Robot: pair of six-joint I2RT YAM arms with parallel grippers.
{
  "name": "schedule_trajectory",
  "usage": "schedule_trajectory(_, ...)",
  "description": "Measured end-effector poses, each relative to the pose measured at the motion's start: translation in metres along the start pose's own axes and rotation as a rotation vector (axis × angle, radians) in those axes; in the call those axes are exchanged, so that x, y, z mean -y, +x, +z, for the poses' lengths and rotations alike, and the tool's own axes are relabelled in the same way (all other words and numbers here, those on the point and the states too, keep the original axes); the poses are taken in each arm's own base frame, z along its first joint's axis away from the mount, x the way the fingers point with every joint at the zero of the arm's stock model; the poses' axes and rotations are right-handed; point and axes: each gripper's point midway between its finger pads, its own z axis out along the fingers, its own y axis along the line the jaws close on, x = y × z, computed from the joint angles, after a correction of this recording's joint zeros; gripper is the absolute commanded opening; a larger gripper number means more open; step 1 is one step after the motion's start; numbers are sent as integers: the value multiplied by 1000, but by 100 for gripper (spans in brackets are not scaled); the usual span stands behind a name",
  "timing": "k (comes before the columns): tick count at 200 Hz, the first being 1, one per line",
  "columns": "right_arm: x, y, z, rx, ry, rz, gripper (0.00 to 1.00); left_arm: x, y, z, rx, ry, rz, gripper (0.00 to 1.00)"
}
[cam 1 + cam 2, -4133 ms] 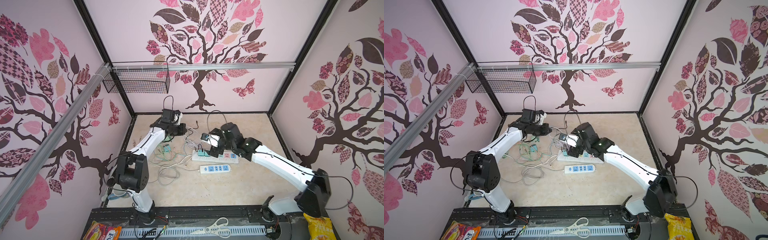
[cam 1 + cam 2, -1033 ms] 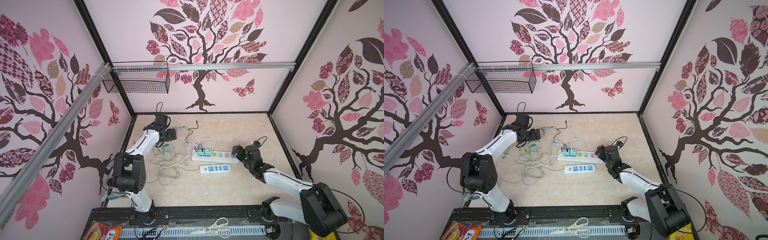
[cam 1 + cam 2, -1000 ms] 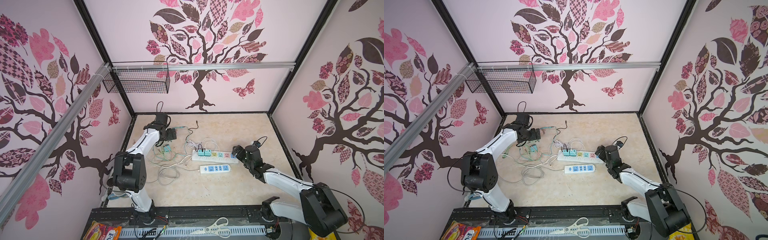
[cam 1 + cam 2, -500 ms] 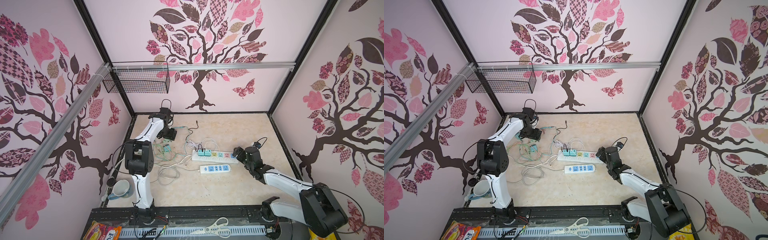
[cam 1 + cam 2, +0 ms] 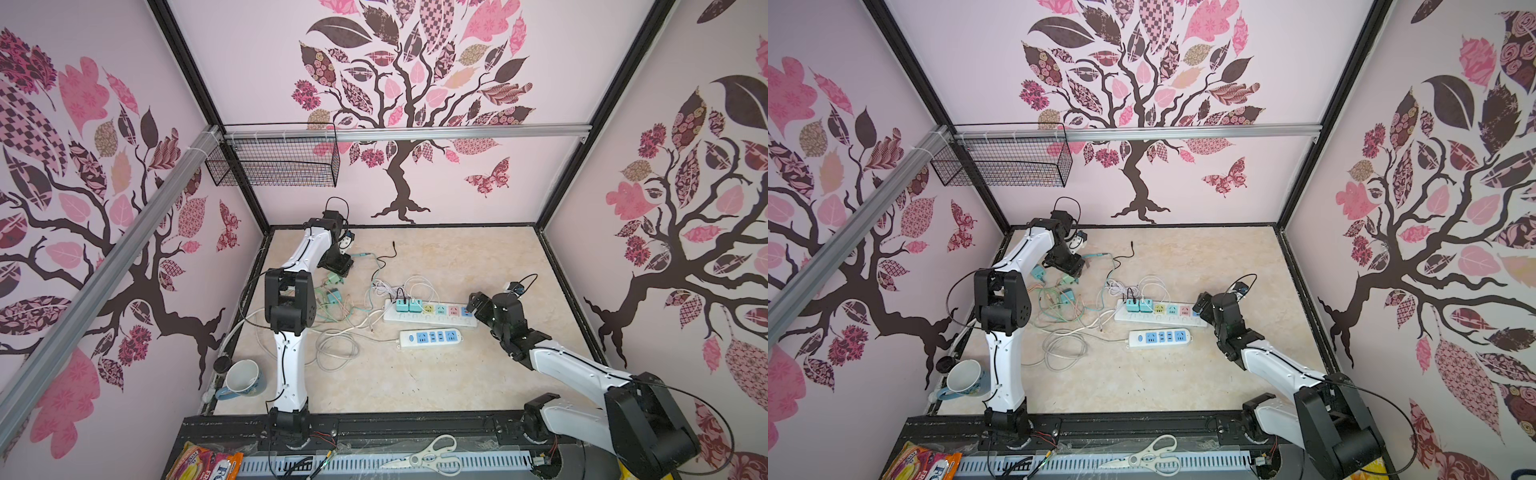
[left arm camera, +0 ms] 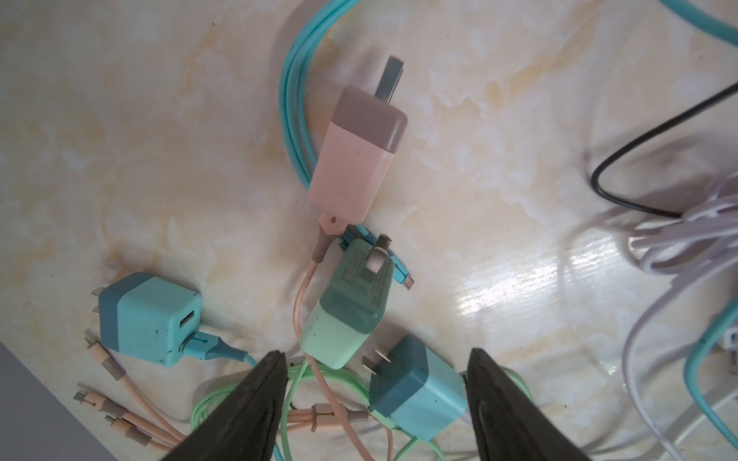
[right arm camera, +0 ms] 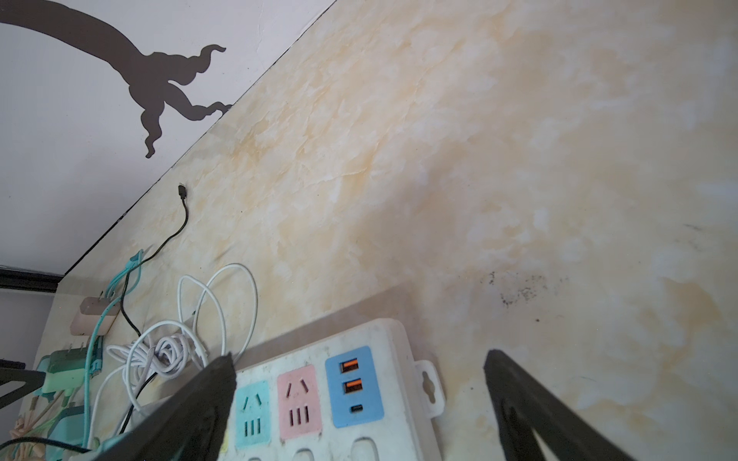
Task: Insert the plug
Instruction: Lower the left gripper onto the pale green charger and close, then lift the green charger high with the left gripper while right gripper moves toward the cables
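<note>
Item: blue plug [image 6: 415, 389], loose on desk [image 6: 120, 119] near its left edge, among tangled cords [image 6: 207, 403].
Left hand [image 6: 375, 355]: jaws apart, empty, straddling it.
Right hand [image 7: 359, 355]: wide, empty, over the power strip [image 7: 395, 335] end.
Risk: green plug [image 6: 347, 311] just beside may get pinched too; cords could snag on lifting.

The right gripper [image 5: 473, 304] has drawn back from the left end of the strip [image 5: 415, 320] to its right end, right of centre in both top views. The left arm [image 5: 291, 307] has swung its elbow up and inward, uncovering a mug [image 5: 243, 380] at lower left.
</note>
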Motion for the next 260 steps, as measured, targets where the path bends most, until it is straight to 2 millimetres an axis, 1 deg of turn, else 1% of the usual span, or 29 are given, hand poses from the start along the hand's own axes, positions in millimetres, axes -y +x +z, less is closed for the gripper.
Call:
schedule_trajectory(27,0,0,0,1,1,-1,100,3,3,16,-29,16,16,70)
schedule_trajectory(35,0,0,0,1,1,-2,100,1,3,19,-36,7,20,68)
schedule_trajectory(53,0,0,0,1,1,-6,100,-2,2,21,-35,-5,17,60)
schedule_trajectory(69,0,0,0,1,1,-10,100,-6,0,22,-31,-20,22,50)
schedule_trajectory(76,0,0,0,1,1,-11,100,-8,-1,23,-27,-25,21,47)
schedule_trajectory(100,0,0,0,1,1,-15,100,-7,-4,23,-17,-17,15,47)
schedule_trajectory(139,0,0,0,2,-1,-15,100,-4,-5,23,-10,-4,20,53)
schedule_trajectory(159,-1,-1,-1,5,-4,-14,100,-3,-6,24,-7,0,22,55)
schedule_trajectory(197,-2,-2,-2,7,-7,-13,100,-1,-3,37,-30,16,32,54)
schedule_trajectory(209,-2,-2,-2,7,-7,-13,100,0,-2,41,-37,20,37,50)
schedule_trajectory(233,-2,-2,-2,8,-7,-13,100,2,-2,42,-36,29,35,38)
schedule_trajectory(260,-2,-3,-2,10,-9,-12,100,3,-6,42,-18,37,35,17)
